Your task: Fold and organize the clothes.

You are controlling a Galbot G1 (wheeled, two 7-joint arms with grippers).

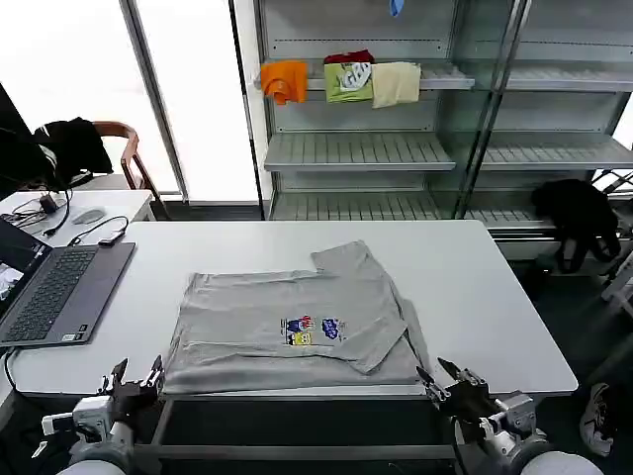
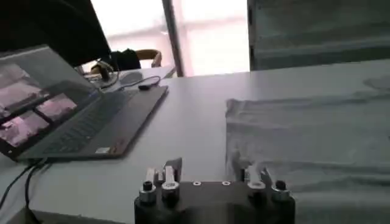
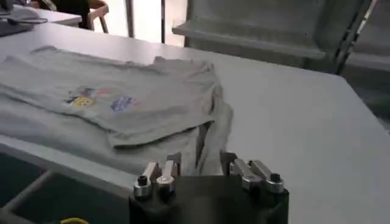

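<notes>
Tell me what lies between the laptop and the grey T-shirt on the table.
Nothing: in the head view, only bare white table separates the laptop from the T-shirt.

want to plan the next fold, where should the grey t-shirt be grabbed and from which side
Probably at the two near corners of the T-shirt, along the edge at the table's front. That edge lies flat and straight, and both end effectors already sit just below it: the left end effector by the left corner, the right end effector by the right, both open. Coming in from the robot's side, mind the folded-over sleeve near the right corner.
</notes>
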